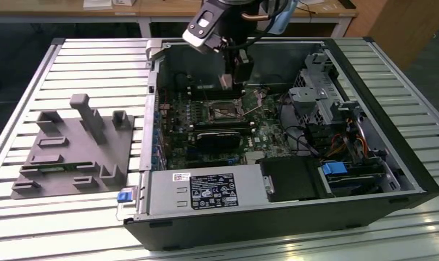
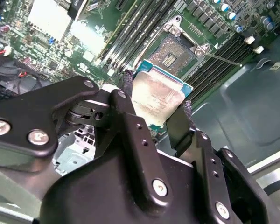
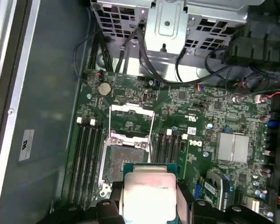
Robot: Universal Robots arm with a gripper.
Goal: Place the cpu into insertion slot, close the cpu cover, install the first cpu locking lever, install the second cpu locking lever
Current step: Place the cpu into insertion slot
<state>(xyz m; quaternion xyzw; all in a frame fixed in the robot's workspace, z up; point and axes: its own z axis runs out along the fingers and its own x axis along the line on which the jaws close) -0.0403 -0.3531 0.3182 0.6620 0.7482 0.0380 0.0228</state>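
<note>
My gripper (image 1: 227, 81) hangs inside the open computer case (image 1: 393, 163), shut on the cpu (image 1: 224, 82), a flat square chip with a dull silver top. In both wrist views the cpu (image 2: 158, 95) (image 3: 148, 191) sits between the two black fingers (image 2: 126, 83), held by opposite edges. It hovers above the motherboard, just short of the open insertion slot (image 3: 123, 161) (image 2: 170, 56). The cpu cover (image 3: 130, 108), a thin silvery frame, is flipped open on the right side of the slot in the exterior view. Thin wire locking levers (image 3: 152, 133) (image 2: 224, 59) stand raised beside the slot.
Memory slots (image 3: 86, 158) flank the socket on both sides. A finned heatsink (image 3: 232, 147) and a metal drive cage (image 1: 317, 98) with cables lie nearby. The power supply (image 1: 204, 193) fills the case's near corner. A grey fixture plate (image 1: 74, 147) lies on the slatted table at the exterior view's left.
</note>
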